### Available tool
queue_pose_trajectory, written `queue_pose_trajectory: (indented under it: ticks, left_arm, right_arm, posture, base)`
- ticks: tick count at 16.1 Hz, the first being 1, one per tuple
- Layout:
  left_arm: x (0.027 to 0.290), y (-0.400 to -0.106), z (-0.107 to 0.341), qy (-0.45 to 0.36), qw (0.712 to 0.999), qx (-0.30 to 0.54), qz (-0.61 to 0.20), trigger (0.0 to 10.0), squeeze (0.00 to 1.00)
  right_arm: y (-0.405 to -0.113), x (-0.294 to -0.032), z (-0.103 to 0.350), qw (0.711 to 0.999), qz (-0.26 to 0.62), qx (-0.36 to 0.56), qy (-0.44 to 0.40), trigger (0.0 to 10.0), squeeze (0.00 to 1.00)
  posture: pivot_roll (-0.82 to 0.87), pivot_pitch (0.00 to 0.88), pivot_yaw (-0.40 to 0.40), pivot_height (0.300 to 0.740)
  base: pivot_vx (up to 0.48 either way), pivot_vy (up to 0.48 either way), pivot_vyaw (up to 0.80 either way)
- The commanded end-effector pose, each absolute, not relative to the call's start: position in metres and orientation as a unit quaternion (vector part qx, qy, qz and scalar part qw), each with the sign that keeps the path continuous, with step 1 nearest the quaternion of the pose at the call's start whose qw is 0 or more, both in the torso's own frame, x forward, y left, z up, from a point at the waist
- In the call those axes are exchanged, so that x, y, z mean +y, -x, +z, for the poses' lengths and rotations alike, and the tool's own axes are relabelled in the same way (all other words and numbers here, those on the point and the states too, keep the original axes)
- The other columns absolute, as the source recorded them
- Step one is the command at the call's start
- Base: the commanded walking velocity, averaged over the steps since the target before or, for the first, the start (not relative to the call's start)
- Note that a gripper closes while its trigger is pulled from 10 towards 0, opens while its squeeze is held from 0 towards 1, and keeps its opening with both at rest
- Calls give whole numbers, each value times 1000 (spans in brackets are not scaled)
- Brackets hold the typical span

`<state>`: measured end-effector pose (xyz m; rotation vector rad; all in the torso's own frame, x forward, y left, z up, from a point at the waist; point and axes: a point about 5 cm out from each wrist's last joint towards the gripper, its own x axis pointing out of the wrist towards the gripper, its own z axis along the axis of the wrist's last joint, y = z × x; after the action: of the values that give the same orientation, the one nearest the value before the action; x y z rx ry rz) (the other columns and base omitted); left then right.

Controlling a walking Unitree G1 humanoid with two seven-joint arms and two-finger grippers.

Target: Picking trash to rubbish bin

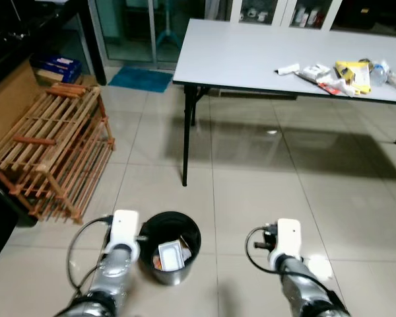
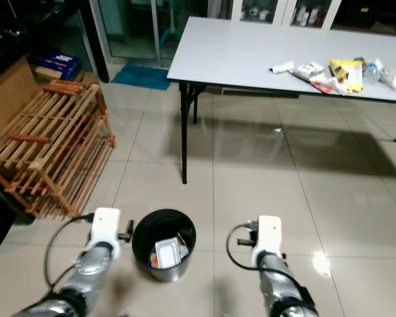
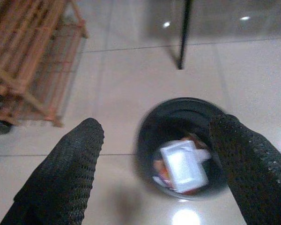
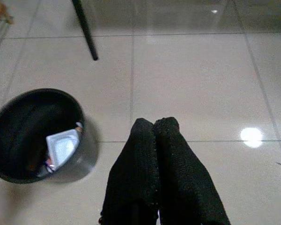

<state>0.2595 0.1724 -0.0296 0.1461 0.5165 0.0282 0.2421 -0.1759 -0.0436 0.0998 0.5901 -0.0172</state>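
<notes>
A black round rubbish bin (image 1: pixel 169 246) stands on the tiled floor between my two arms, with a white carton (image 3: pixel 183 165) and other scraps inside. My left gripper (image 3: pixel 159 140) is open, its fingers spread wide above the bin with nothing between them. My right gripper (image 4: pixel 154 129) is shut and empty, held over the floor to the right of the bin (image 4: pixel 37 136). Several pieces of trash (image 1: pixel 336 74), wrappers, a yellow packet and a plastic bottle, lie at the right end of a long white table (image 1: pixel 251 56).
A wooden slatted rack (image 1: pixel 49 148) stands upright at the left. The table's black leg (image 1: pixel 186 135) stands ahead of the bin. A dark cabinet edge (image 1: pixel 0 218) is at the far left. A blue mat (image 1: pixel 140 78) lies by glass doors behind.
</notes>
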Motion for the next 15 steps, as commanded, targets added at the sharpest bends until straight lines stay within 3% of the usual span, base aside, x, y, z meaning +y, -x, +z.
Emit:
queue_pose_trajectory:
  ticks: [1,15]
  left_arm:
    - [177,-260,-29,-75,963,259,21,10000,0]
    - [177,-262,-28,-71,963,259,27,10000,0]
  right_arm:
    - [-244,-174,-43,955,-6,292,-51,10000,0]
    - [-245,-174,-43,954,0,295,-51,10000,0]
  posture:
    - [19,8,-65,740]
    - [20,30,-71,740]
  base:
    - [0,-371,0]
    - [0,-430,0]
